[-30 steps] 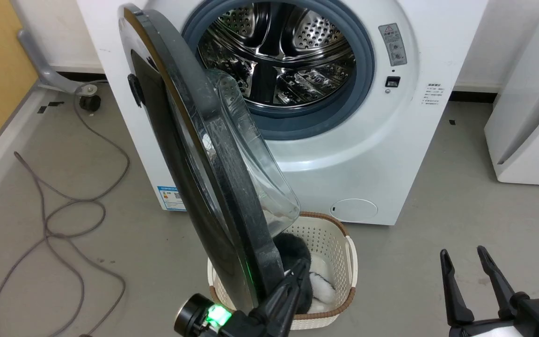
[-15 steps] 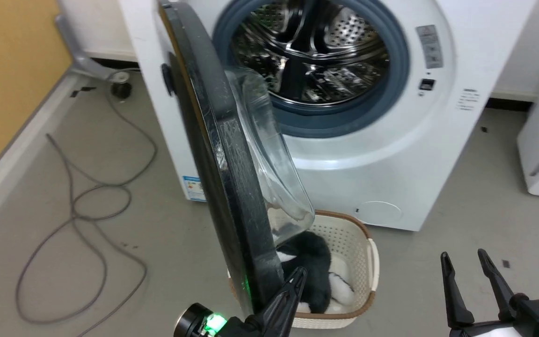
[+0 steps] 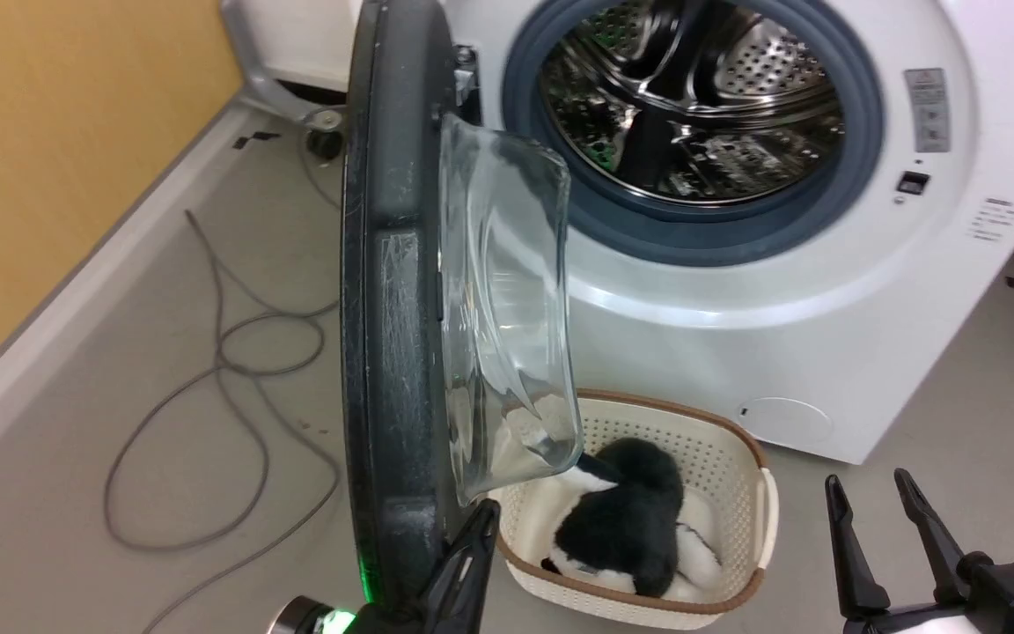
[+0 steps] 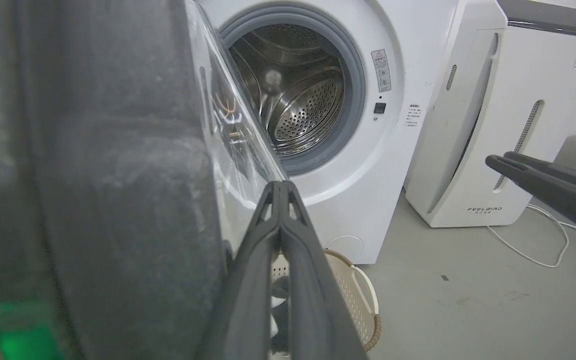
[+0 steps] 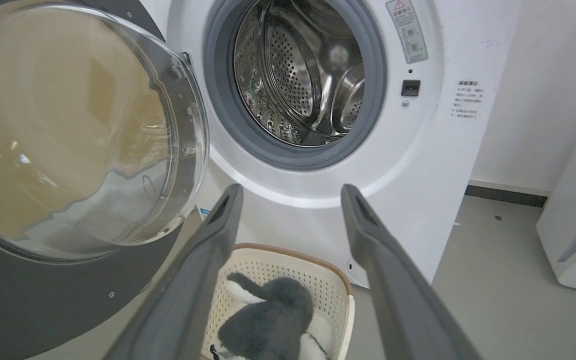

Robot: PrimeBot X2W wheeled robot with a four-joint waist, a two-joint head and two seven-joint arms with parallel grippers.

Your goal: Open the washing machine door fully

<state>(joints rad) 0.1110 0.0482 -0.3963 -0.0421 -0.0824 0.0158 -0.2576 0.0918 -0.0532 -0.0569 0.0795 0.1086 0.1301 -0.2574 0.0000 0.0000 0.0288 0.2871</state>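
— Since a second ago the washing machine door [image 3: 393, 308] has swung further out from the washing machine [image 3: 780, 352], and the head camera has turned too. Counts?

— One door, one machine, one grey cable [image 3: 225, 352], one basket [image 3: 709, 440], one plush toy [image 3: 621, 519], two grippers, one white appliance [image 4: 493, 125].

— Left to right?

— The cable lies on the floor left of the machine. The door hangs from the machine's left side and stands edge-on out from its front, leaving the steel drum [image 3: 692, 106] uncovered. The basket sits on the floor in front of the machine and holds the black-and-white plush toy. The appliance stands right of the machine.

— Grippers?

— The left gripper [image 4: 279, 187] has its fingers pressed together, gripping nothing. It is just beside the door's lower inner edge; I cannot tell if it touches. The right gripper [image 3: 867, 477] is spread and empty, in front of the machine's right side.
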